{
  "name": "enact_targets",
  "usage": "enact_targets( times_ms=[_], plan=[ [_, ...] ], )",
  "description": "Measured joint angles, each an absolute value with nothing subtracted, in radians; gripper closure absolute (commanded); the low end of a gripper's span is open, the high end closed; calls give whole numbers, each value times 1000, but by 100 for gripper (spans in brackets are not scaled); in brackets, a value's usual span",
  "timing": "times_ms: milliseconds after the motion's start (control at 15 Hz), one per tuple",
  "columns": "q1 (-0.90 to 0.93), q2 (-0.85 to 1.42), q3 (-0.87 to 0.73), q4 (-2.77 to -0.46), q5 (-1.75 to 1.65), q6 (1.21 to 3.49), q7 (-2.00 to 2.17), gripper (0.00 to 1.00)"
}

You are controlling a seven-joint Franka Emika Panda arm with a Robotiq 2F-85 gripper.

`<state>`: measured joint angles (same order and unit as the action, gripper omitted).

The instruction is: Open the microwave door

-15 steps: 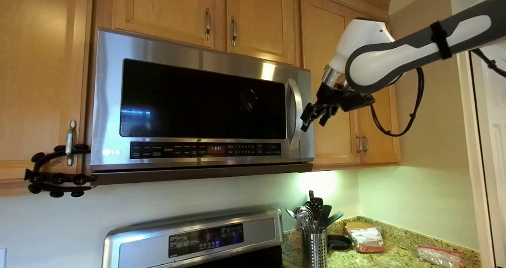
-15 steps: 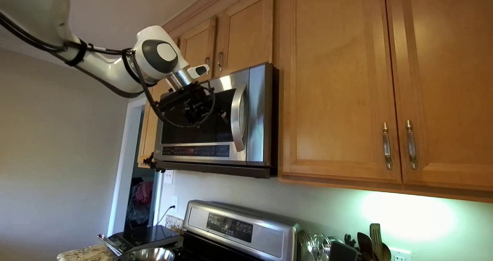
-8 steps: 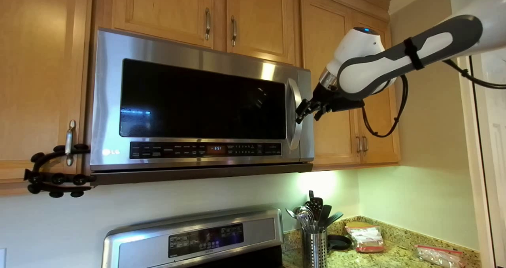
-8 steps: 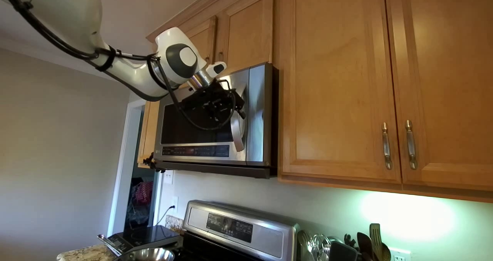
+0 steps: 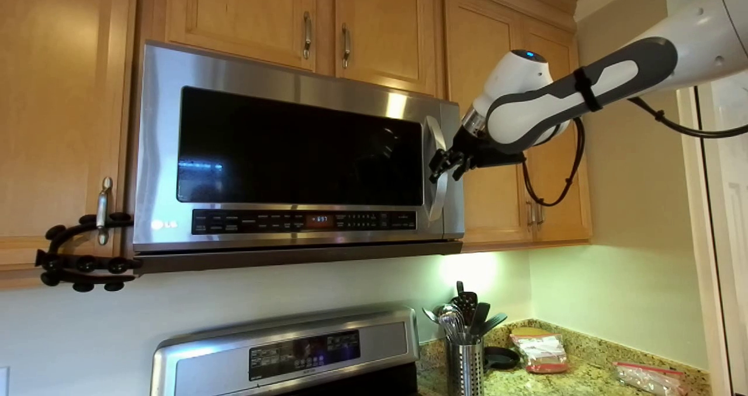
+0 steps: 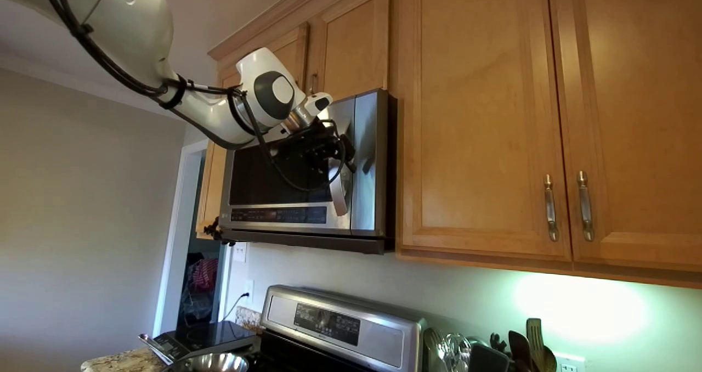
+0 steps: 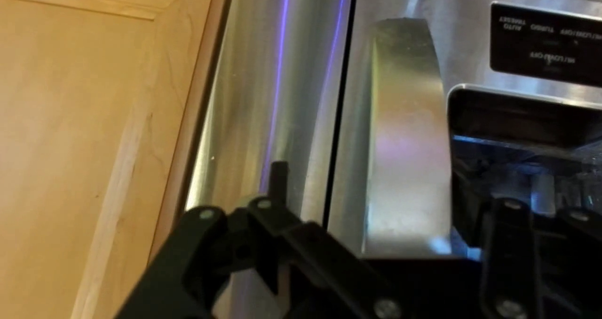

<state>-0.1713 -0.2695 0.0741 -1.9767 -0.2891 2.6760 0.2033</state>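
Note:
The microwave door has a steel frame and dark window (image 5: 292, 150) and is closed, flush with the microwave's face. It also shows in an exterior view (image 6: 252, 188), partly behind the arm. Its curved steel handle (image 5: 437, 200) stands at the door's edge, and shows in the wrist view (image 7: 409, 145). My black gripper (image 5: 446, 174) is open at mid-height of the handle. In the wrist view my gripper (image 7: 374, 196) has one finger on each side of the handle, with a gap to the left finger. Contact on the right side cannot be told. The gripper (image 6: 351, 155) partly hides the handle in an exterior view.
Wooden cabinet doors (image 5: 488, 209) stand beside and above the microwave; one fills the left of the wrist view (image 7: 80, 135). A black flexible tripod (image 5: 87, 263) clings to a cabinet door handle beside the microwave's far lower corner. Below are a stove panel (image 5: 216, 365) and a utensil holder (image 5: 466, 367).
The arm has moved in and slightly down, bringing the open gripper from in front of the microwave to the handle, slowing in the last half second. The door has not moved.

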Motion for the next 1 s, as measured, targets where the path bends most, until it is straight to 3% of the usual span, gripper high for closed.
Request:
enact_targets(
  times_ms=[400, 1000],
  plan=[
    [-157, -267, 80, -1972, -286, 2677, 223, 85],
    [-155, -264, 84, -1972, -287, 2680, 238, 86]
  ],
)
